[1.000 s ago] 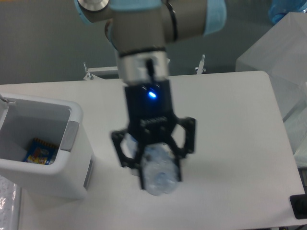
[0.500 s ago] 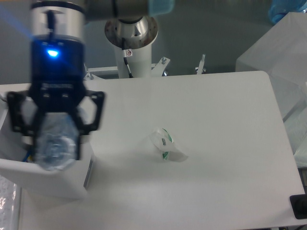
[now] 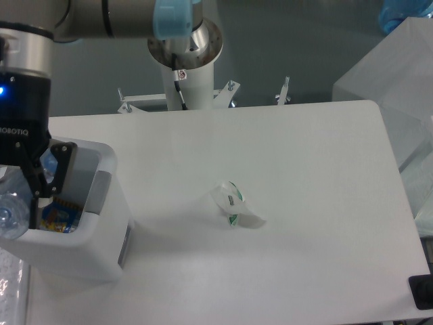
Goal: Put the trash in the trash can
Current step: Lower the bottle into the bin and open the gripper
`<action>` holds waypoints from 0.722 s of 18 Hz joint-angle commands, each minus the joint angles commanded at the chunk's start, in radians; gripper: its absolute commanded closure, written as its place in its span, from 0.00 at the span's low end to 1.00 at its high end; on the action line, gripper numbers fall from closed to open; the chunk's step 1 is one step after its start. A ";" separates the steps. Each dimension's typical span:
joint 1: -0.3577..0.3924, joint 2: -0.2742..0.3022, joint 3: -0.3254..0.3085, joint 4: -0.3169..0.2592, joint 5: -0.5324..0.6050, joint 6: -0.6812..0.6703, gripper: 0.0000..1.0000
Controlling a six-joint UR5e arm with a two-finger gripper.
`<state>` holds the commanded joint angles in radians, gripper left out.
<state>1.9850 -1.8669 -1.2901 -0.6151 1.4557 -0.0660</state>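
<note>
Bottle [image 3: 12, 211] of crushed clear plastic hangs at the left edge of the view, over the open trash can [image 3: 101, 223], its long axis nearly level. The gripper [image 3: 17, 196] grips it between black fingers; white letters "ROBOTIQ" are partly readable on the gripper body, under a blue light. Inside the can lies a blue and yellow packet [image 3: 57, 215]. The crumpled wrapper [image 3: 235, 205] with green marks lies on the white table [image 3: 325, 203], well apart from the can.

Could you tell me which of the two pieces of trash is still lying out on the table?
The crumpled wrapper with green marks; the plastic bottle is at the gripper, over the trash can.
</note>
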 joint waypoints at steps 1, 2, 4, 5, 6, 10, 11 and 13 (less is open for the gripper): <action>-0.002 -0.002 -0.002 0.000 0.000 0.000 0.35; -0.002 -0.005 -0.003 0.000 0.000 0.000 0.34; -0.002 -0.006 -0.014 0.000 0.000 0.002 0.32; -0.002 -0.008 -0.017 -0.002 0.002 0.005 0.31; -0.002 -0.011 -0.021 -0.002 0.002 0.005 0.31; -0.002 -0.011 -0.037 -0.002 0.002 0.006 0.31; -0.002 -0.009 -0.043 -0.002 0.002 0.005 0.31; -0.003 -0.005 -0.058 -0.003 0.002 0.006 0.31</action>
<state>1.9819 -1.8715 -1.3483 -0.6182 1.4573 -0.0598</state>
